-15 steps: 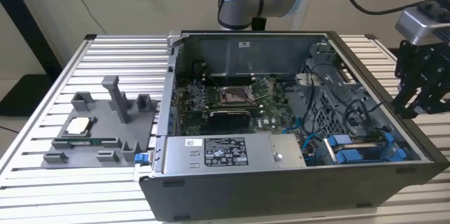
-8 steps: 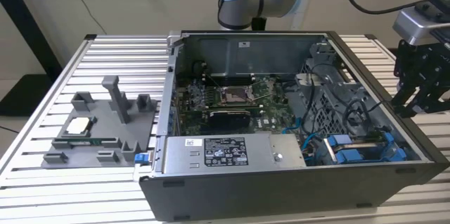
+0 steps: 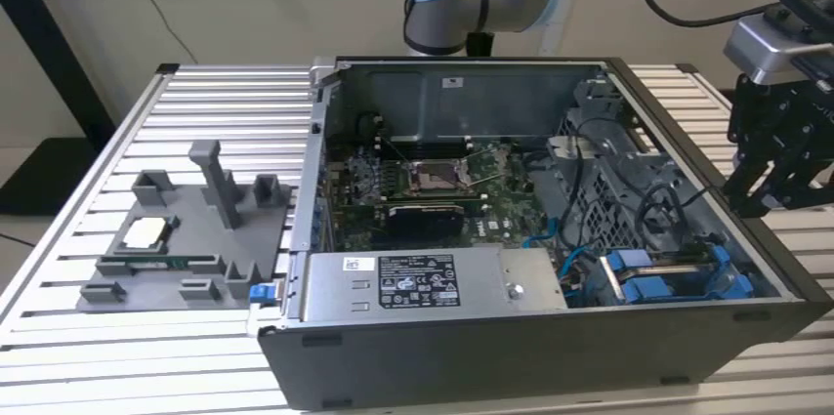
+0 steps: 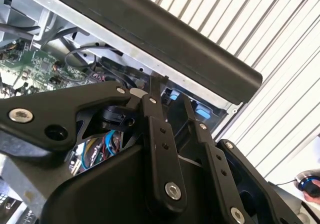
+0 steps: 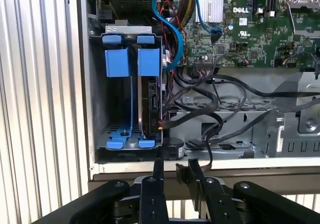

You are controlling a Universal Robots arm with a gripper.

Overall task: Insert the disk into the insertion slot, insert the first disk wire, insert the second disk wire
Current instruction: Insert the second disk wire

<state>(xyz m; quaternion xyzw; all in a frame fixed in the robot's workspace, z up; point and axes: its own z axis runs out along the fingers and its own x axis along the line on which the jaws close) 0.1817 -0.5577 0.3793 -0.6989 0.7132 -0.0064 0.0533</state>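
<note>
The disk [image 5: 150,104] stands edge-on in its blue carrier [image 5: 148,61] inside the insertion slot, a drive cage [image 5: 97,109] at the case's corner. Beside it is a blue carrier [image 5: 119,61] with nothing in it. A black wire [image 5: 200,111] runs to the disk's edge, and a blue wire [image 5: 174,39] loops down from the board toward it. In the exterior view the blue carriers [image 3: 639,283] sit at the case's near right corner. My gripper [image 5: 173,165] [image 4: 169,89] [image 3: 769,195] hangs outside the case wall, fingers a narrow gap apart, holding the end of a black cable.
The open computer case [image 3: 729,200] lies on a slatted metal table [image 3: 209,93], with the motherboard [image 3: 431,181] and a silver power supply box [image 3: 417,283] inside. A grey fixture [image 3: 183,239] with small parts sits at the exterior view's left. Loose black cables [image 5: 240,101] cross beside the cage.
</note>
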